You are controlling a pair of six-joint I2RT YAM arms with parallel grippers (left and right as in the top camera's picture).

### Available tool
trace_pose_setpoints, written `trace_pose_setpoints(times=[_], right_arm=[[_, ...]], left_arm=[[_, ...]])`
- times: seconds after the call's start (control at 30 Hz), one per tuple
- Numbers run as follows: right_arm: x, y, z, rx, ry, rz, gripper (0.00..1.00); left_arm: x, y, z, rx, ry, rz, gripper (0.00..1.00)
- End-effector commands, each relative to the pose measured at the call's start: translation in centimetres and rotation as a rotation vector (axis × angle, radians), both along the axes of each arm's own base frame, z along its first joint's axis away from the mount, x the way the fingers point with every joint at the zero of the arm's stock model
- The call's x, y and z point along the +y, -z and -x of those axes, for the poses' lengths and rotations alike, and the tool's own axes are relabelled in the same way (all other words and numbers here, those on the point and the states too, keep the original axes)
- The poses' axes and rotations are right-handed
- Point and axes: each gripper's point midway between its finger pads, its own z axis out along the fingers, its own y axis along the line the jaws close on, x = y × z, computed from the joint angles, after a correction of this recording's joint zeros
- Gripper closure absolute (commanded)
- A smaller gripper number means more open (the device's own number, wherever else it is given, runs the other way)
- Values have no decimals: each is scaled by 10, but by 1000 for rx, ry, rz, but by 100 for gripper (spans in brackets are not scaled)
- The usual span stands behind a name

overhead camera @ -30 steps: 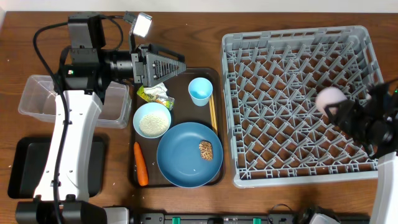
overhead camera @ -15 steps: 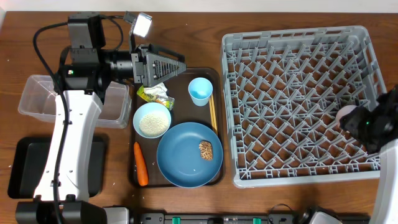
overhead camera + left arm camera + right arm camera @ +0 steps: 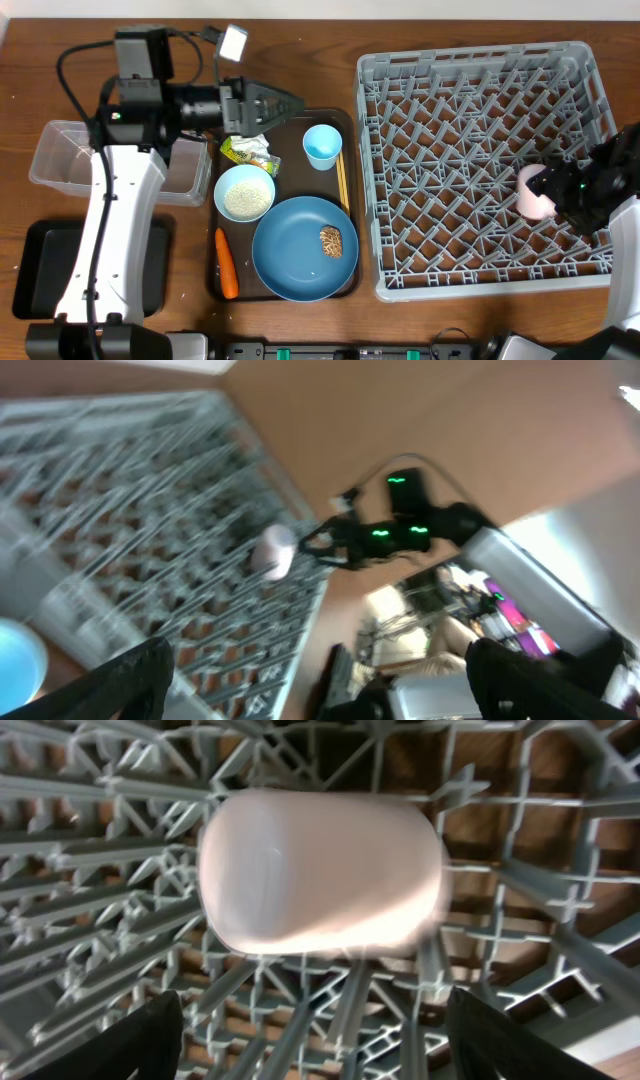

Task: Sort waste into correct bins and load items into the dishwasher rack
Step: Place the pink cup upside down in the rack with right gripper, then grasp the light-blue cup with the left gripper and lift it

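Right wrist view: pale pink cup (image 3: pixel 320 870) sits in the right side of the dishwasher rack (image 3: pixel 530 890), right gripper (image 3: pixel 315 1020) spread apart and off it, so I'd call the drop-off done, next up lift clear and head left for the light-blue cup (image 3: pixel 322 146); left gripper (image 3: pixel 325 680) gapes empty.

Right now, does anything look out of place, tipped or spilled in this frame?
The pink cup seems to lie on its side on the rack, near its right edge, not seated upright or upside down. Nothing looks spilled; the carrot lies on the brown tray beside the plate.
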Motion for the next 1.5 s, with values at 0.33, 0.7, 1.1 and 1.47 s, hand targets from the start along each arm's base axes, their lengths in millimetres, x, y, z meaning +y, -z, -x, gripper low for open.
trace_pose_setpoints(times=[0.33,0.7,1.1,1.47], right_arm=[[91,-120,-14,-430,-313,-75,21],[145,-129,-5,-462,-499,-69,22],[148,-121,-9,-430,-508,-82,22],[147,-126,-17,-483,-564,-30,21]], left_arm=[[39,126,-54,1,-561,-916,12],[20,233,-73,176,-443,-1031,31],[12,293,-74,307,-402,-1041,78],[12,194,-65,189,-458,-935,94]])
